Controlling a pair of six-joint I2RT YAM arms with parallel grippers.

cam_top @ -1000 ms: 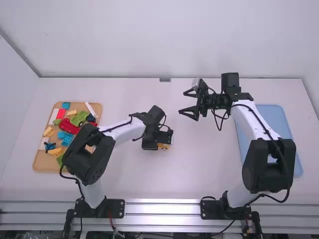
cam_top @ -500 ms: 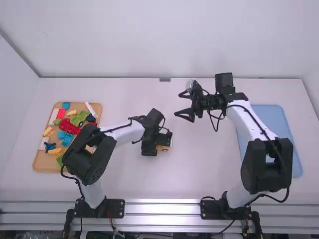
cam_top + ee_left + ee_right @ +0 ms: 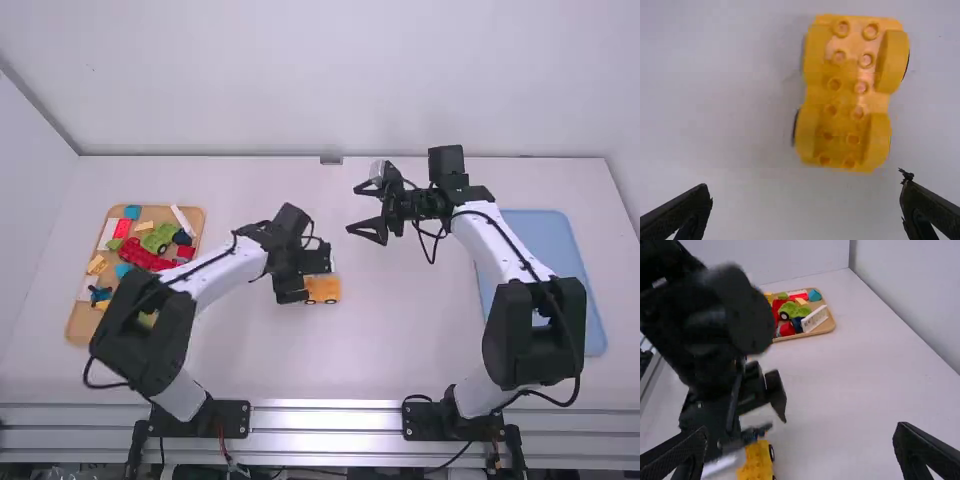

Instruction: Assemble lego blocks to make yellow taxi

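The left pincer (image 3: 805,186) hung near the yellow car base (image 3: 322,290), its two fingers spread wide and pinching nothing. The base stood on the table (image 3: 400,350), slightly below the centre of the high view, with its studs (image 3: 838,56) exposed. The right pincer (image 3: 352,210), likewise spread and empty, hung above and to the right of the base in that view. The tray of loose blocks (image 3: 75,325) lay at the left of the frame. The principal risk was judged to be rolling: a finger brushing a wheel (image 3: 892,60) could have pushed or turned the unheld base. A block then pressed down off-line would probably have seated crookedly, or tipped the base, for want of a steadying grip.
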